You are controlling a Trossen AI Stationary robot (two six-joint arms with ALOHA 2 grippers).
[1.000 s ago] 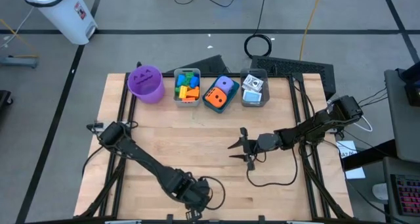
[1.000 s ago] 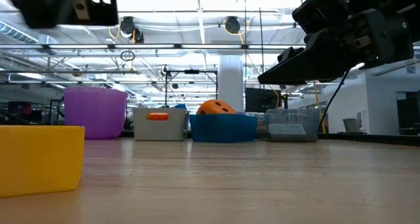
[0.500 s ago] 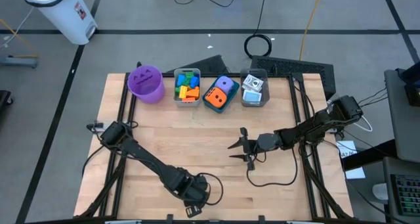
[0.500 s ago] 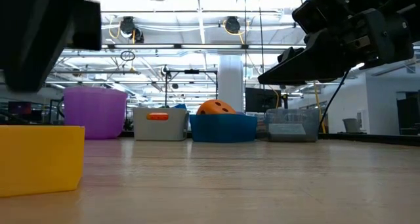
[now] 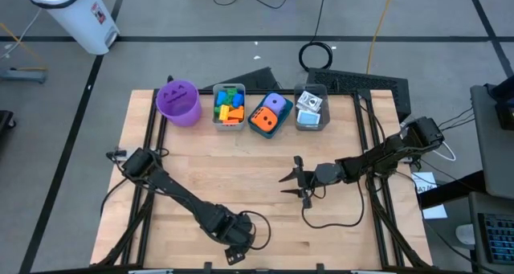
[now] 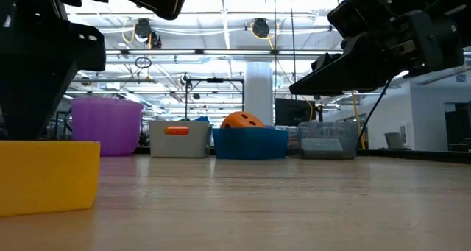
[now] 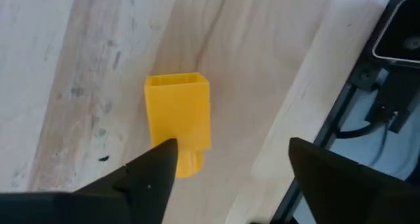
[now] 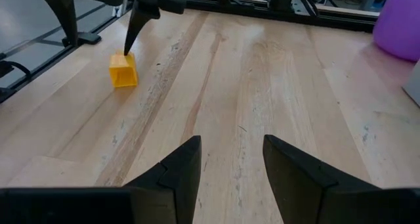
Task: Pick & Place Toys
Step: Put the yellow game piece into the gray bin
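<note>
A yellow brick [image 7: 178, 122] lies on its side on the wooden table [image 5: 265, 226] near the front edge, also seen in the low view [image 6: 48, 179] and the right wrist view [image 8: 123, 71]. My left gripper [image 7: 233, 145] hangs open just above it, pointing steeply down. One finger [image 7: 154, 168] stands over the brick's stud end and the other [image 7: 321, 168] off to its side. In the high view the gripper [image 5: 234, 248] hides the brick. My right gripper [image 5: 289, 180] waits open and empty over the table's middle. My left gripper comes at the yellow brick from above. One fingertip [image 8: 129, 48] stands right at the brick's end [image 7: 187, 159], and whether it touches I cannot tell. The brick rests flat on the table.
Along the far edge stand a purple cup [image 5: 178, 103], a grey bin [image 5: 229, 107] of coloured bricks, a blue bin [image 5: 269, 115] with an orange and a purple die, and a clear bin [image 5: 311, 109] with printed cubes. The table's front edge lies close to the left gripper.
My left gripper has come down toward the yellow brick near the table's front edge, rolling a little, and its fingers have spread apart in the low view. The brick stays on the table.
</note>
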